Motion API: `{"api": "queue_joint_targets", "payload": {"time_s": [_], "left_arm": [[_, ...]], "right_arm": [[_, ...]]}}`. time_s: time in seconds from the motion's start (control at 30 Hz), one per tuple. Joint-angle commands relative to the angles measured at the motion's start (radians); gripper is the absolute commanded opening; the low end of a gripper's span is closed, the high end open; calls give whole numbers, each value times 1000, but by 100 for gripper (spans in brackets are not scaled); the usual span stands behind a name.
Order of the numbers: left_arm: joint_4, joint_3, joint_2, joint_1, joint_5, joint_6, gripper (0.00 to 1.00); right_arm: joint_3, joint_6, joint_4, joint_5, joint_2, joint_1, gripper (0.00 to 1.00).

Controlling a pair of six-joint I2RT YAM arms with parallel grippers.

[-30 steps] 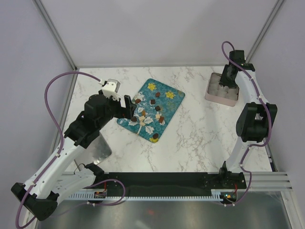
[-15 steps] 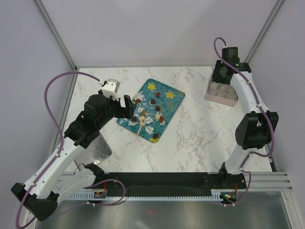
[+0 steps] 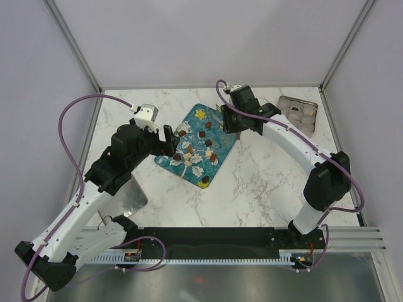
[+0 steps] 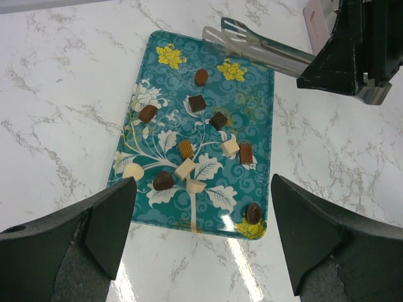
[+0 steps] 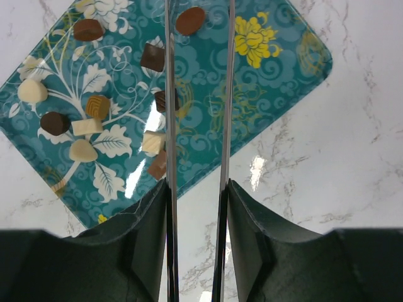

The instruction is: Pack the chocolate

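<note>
Several small chocolates (image 3: 200,134), dark brown, tan and cream, lie scattered on the teal flowered tray (image 3: 221,139). They also show in the left wrist view (image 4: 197,102) and the right wrist view (image 5: 152,56). My right gripper (image 3: 230,119) is shut on metal tongs (image 4: 252,44) and holds them over the tray's far right end. The two blades (image 5: 169,94) stand apart above the chocolates with nothing between them. My left gripper (image 3: 170,142) hangs open and empty over the tray's near left edge (image 4: 189,223).
A shallow pinkish box (image 3: 298,112) with a few round pieces in it sits at the back right corner. A silver metal sheet (image 3: 132,195) lies under my left arm at the front left. Marble tabletop (image 3: 264,176) surrounds the tray.
My right arm has swung left from above the box at the back right to the tray's far end, carrying the tongs. The left arm has not moved.
</note>
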Motion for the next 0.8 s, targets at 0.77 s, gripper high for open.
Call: {"api": "queue_joint_targets", "payload": {"time_s": [0.77], "left_arm": [[19,14,-13,6,-5,20,95]], "right_arm": [[-97,9,155,19,116,84,49]]}}
